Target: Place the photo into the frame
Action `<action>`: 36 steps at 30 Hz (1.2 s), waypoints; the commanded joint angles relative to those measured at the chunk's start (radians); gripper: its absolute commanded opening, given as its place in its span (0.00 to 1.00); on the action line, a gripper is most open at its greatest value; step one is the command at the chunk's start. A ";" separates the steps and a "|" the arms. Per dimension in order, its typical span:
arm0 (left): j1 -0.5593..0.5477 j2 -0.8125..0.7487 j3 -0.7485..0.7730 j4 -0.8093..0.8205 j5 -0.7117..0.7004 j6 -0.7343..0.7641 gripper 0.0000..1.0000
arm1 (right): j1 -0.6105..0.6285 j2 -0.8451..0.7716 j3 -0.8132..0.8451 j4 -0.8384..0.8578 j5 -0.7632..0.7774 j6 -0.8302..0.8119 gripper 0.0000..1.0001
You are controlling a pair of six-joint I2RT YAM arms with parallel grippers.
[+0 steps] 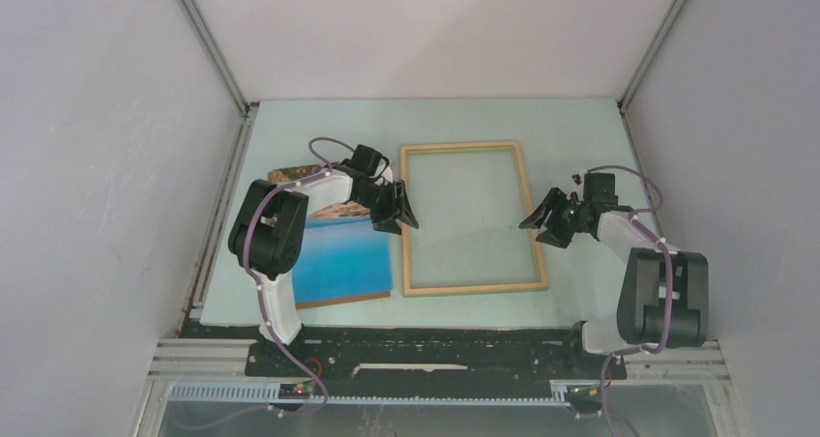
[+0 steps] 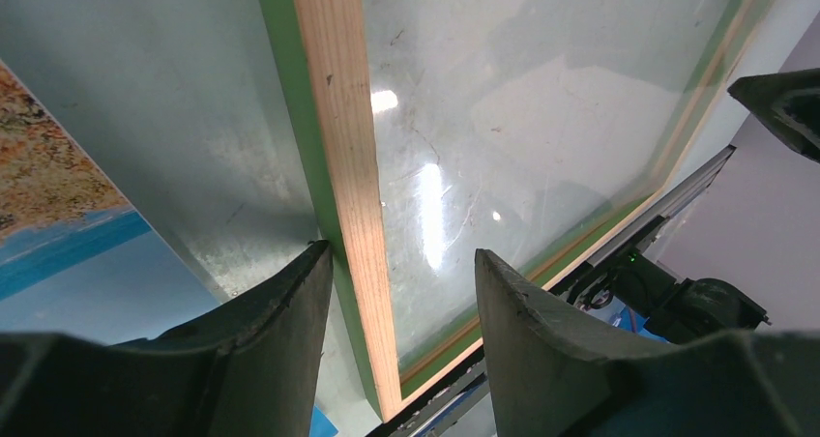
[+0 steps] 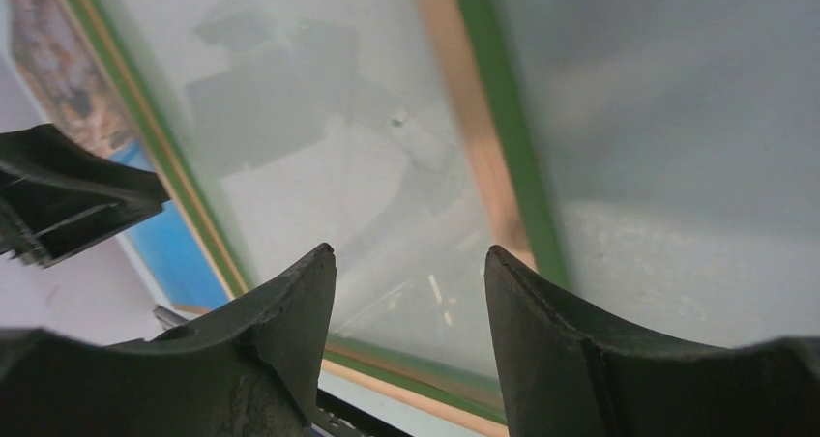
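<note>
The frame lies flat mid-table, light wood face up with green outer edges and a shiny pane inside. The photo lies left of it, picture up, blue water near me and rocky cliffs at the far end, partly hidden under the left arm. My left gripper stands open astride the frame's left rail: one finger is at the green outer edge, the other over the pane. My right gripper is open at the right rail, one finger over the pane and the other at the rail, holding nothing.
A pale green mat covers the table between white walls. A black base strip and metal rails run along the near edge. The photo's blue edge shows beyond the frame in the right wrist view.
</note>
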 commanded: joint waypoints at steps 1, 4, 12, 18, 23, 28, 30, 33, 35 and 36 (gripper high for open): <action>-0.003 -0.002 -0.010 0.030 0.044 -0.016 0.58 | 0.004 0.023 0.042 -0.006 0.079 -0.067 0.65; -0.003 -0.004 -0.010 0.030 0.046 -0.016 0.58 | 0.003 0.029 0.043 -0.011 0.101 -0.086 0.65; -0.003 -0.003 -0.010 0.031 0.051 -0.019 0.58 | 0.002 0.091 0.043 0.028 0.050 -0.073 0.65; -0.004 0.002 -0.008 0.034 0.054 -0.020 0.58 | 0.000 0.138 0.042 0.079 -0.024 -0.052 0.65; -0.003 0.014 -0.005 0.033 0.055 -0.020 0.60 | -0.009 0.133 0.042 0.123 -0.219 -0.009 0.64; -0.003 0.015 -0.004 0.033 0.052 -0.019 0.62 | -0.008 0.049 0.026 0.169 -0.391 0.077 0.64; -0.003 0.013 -0.004 0.034 0.052 -0.019 0.62 | -0.006 0.008 0.015 0.171 -0.422 0.103 0.64; -0.003 0.012 -0.005 0.034 0.051 -0.019 0.62 | -0.005 -0.046 -0.002 0.166 -0.460 0.137 0.64; -0.004 0.010 -0.005 0.033 0.051 -0.019 0.62 | -0.003 -0.075 -0.016 0.180 -0.482 0.170 0.64; -0.004 0.010 -0.005 0.033 0.050 -0.019 0.62 | -0.005 -0.090 -0.019 0.176 -0.480 0.175 0.64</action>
